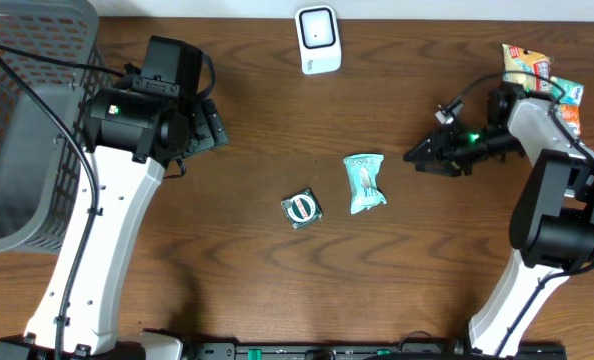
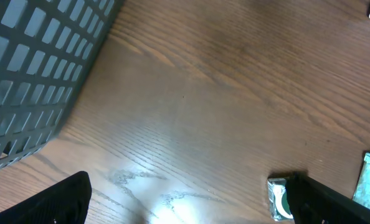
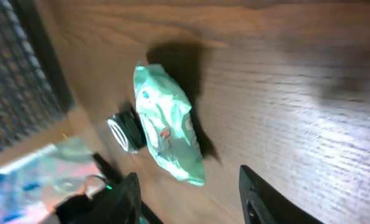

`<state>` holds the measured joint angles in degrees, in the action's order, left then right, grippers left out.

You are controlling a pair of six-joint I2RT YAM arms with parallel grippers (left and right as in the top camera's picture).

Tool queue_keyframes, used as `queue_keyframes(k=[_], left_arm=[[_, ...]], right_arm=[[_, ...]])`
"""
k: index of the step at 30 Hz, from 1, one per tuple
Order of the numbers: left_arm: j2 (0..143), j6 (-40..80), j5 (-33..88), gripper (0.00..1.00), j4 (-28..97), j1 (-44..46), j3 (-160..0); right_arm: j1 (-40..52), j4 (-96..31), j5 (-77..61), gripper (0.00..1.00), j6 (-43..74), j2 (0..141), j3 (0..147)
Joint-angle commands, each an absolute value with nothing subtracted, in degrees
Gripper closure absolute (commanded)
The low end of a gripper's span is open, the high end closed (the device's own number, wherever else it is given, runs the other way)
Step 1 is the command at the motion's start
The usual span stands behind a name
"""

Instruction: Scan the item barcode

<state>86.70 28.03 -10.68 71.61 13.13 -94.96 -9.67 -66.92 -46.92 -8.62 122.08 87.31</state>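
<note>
— Where can I get through on the brown wooden desk [image 1: 277, 285]?
— Along the near edge it's bare wood. Mid-desk, a pale green crinkled packet [image 1: 364, 183] and a small dark green foil sachet [image 1: 301, 209] lie just apart.
— And on my left?
— The grey plastic lattice basket [image 1: 17, 130] fills the far-left corner. A white boxy scanner [image 1: 317, 40] stands at the far edge, and bright printed snack bags [image 1: 533, 66] sit at the far-right corner.

Dark brown wood-grain table [image 1: 257, 100], smooth, with a soft sheen under the light. Grey plastic lattice basket [image 1: 17, 150] at left, matt. Mint-green packet [image 1: 364, 183] of crinkled glossy film. Small wrapped item [image 1: 301, 209] left of it, shiny. White scanner [image 1: 317, 40] at far edge, smooth glossy plastic.
</note>
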Motion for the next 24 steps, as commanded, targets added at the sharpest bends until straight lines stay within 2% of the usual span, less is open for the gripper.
queue_keyframes(k=[1,12,19,24], left_arm=[[86.85,27.46,-11.4,0.02,71.79,12.93,-95.44],[86.85,27.46,-11.4,0.02,71.79,12.93,-95.44],[86.85,27.46,-11.4,0.02,71.79,12.93,-95.44],[86.85,27.46,-11.4,0.02,71.79,12.93,-95.44]], right_arm=[[-5.06,-67.7,-38.63,0.55,-11.0,117.89,89.58],[19.33,-61.41,8.16,0.48,10.02,113.27,88.36],[31.99,-54.7,18.98,0.45,14.46,113.3,85.56],[37.1,-52.21,26.44,0.49,17.87,113.54,83.33]])
